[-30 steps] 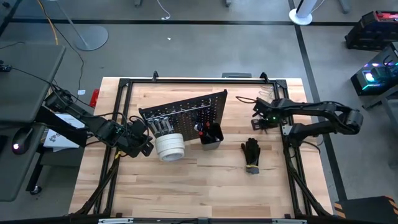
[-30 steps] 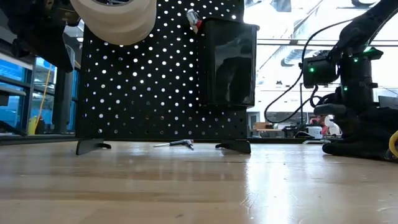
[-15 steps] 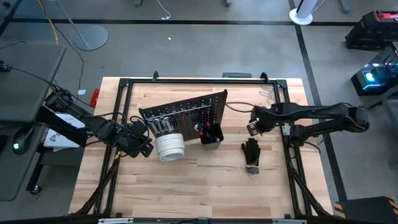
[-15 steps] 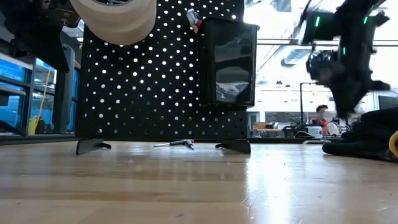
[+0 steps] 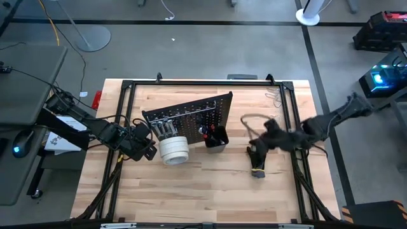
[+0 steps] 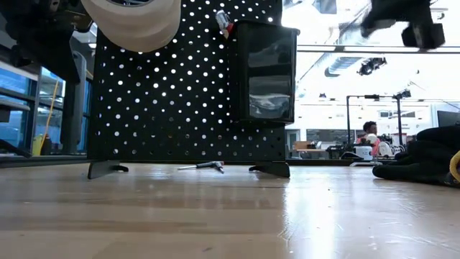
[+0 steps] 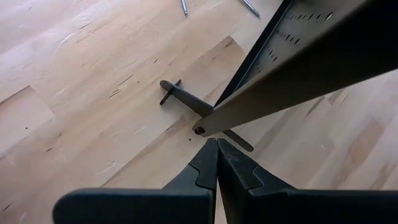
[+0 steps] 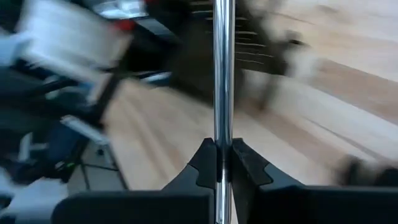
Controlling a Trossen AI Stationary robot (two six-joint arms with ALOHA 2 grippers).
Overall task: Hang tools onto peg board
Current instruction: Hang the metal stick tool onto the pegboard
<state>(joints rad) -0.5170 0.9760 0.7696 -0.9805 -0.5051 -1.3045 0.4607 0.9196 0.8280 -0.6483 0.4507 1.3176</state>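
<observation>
Peg board (image 5: pixel 191 114): upright at centre of the high view, tape rolls (image 5: pixel 173 150) hung at its lower left.
Left gripper (image 7: pixel 216 163): mine, pinched shut on nothing, parked by the board's left foot.
Metal rod (image 8: pixel 223 81): clamped in my right gripper (image 8: pixel 223 163), long axis running straight out past the fingertips.
Bearing: board lies left of my right gripper (image 5: pixel 257 147); this arm carries, so the rod must travel leftward.

Overhead view slanting down; low view level from table-top, sharing the peg board (image 5: pixel 189 115); wrist views close
</observation>
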